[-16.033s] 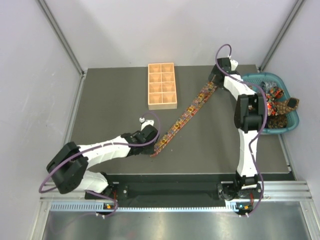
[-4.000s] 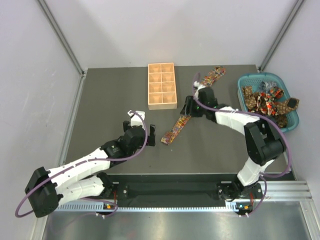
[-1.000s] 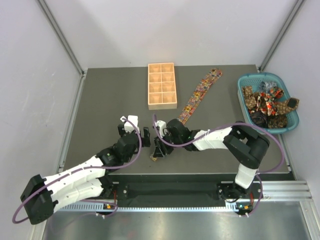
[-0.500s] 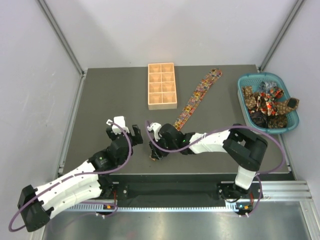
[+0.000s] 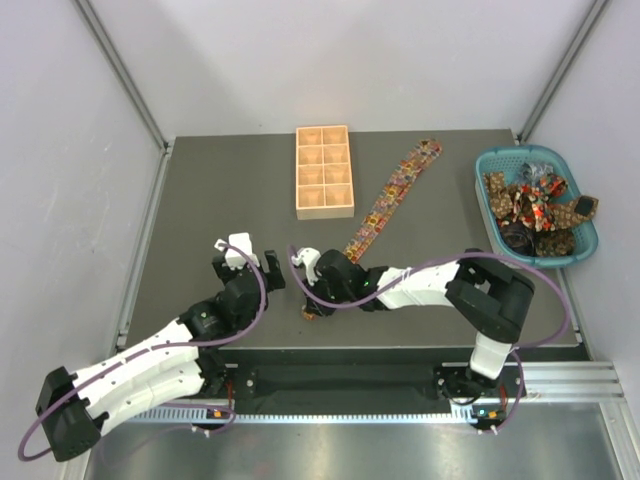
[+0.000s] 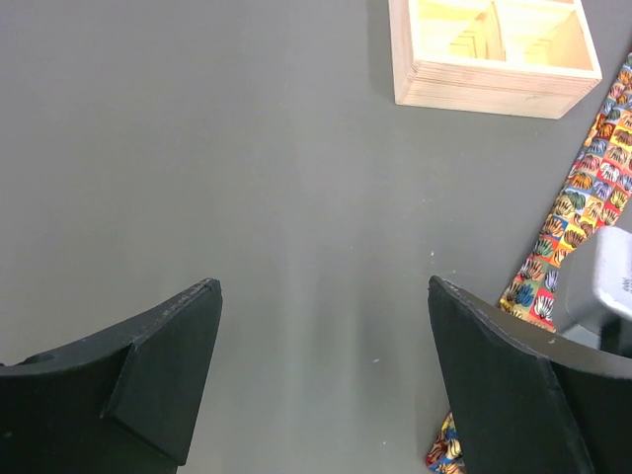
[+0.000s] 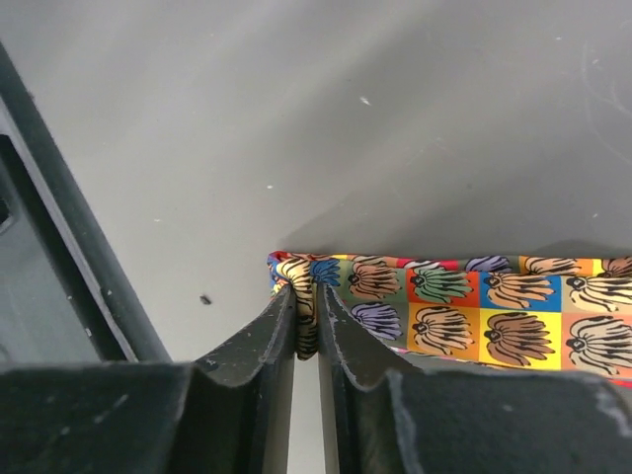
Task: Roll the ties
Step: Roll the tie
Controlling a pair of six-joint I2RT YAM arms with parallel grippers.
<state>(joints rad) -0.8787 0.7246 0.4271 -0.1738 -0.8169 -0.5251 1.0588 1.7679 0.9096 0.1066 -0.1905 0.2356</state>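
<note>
Tie (image 7: 464,296) — near end pinched in the right gripper (image 7: 305,306); left gripper (image 6: 324,286) spread, just beside.

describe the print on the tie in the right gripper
The tie has shell-like motifs on red, orange, yellow, blue and green squares; clearest in right wrist view.

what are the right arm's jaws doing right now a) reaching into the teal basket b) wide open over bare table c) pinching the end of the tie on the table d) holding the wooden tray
C: the right wrist view shows the right jaws closed on the bunched end of the tie, which lies on the table.
</note>
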